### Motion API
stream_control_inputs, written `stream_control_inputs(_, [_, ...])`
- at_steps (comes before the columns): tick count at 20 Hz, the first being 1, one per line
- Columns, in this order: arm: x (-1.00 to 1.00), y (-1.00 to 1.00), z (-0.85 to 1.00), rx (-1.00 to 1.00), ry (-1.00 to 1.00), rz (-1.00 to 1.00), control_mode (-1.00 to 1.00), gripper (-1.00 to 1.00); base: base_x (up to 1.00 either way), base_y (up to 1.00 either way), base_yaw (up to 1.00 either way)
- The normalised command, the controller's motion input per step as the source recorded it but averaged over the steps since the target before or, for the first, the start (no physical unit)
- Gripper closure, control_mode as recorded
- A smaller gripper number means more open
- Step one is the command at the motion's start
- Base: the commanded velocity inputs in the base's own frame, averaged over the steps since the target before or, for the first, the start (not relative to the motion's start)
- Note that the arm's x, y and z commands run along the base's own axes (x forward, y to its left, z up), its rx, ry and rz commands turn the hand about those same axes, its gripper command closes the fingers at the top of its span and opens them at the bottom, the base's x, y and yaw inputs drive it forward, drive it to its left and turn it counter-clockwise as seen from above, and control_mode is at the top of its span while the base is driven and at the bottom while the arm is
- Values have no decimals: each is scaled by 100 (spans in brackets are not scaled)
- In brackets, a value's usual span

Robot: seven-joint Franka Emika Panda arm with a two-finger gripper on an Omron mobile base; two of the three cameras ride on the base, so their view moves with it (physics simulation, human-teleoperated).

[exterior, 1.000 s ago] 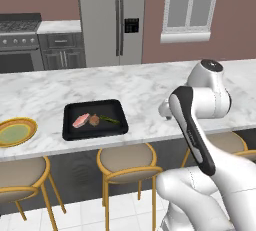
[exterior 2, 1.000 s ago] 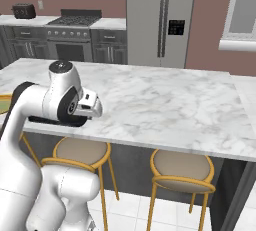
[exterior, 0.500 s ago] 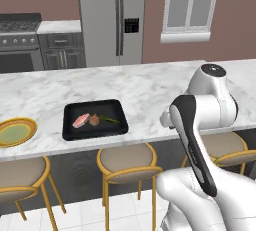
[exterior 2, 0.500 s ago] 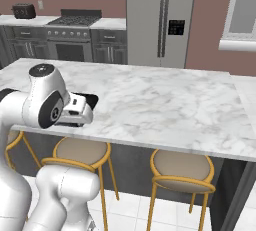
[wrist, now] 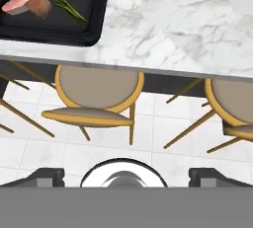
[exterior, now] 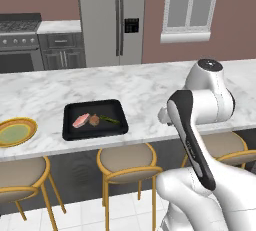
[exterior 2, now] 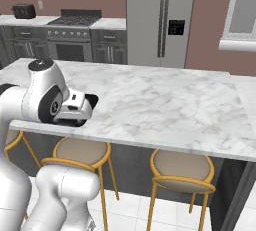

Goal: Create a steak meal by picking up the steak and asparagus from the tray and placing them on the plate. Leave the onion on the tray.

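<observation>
Gripper is seen w/ fingers spread wide, nothing held, well short of the black tray; on that tray the steak lies touching the onion, asparagus just beside, long axis diagonal.

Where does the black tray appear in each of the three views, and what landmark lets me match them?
Left base view: the tray lies on the marble counter, left of centre, right of the plate.
Right base view: one dark corner of it peeks out behind the arm's hand at the left.
Hand view: it sits in the upper left corner, holding the steak, onion and asparagus.
Shared landmark: the counter's near edge above the yellow stools.
</observation>
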Motion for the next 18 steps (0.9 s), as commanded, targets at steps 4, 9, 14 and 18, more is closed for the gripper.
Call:
stream_control_inputs(4, [2,0,3,0,4,0,-100,-100,0,0,0])
stream_control_inputs(9, [-4,0,1,0,0,0,100,-100,-8,0,0])
stream_control_inputs(14, [0,0,0,0,0,0,100,-100,-55,22,5])
stream_control_inputs(18, [0,0,0,0,0,0,100,-100,-32,66,2])
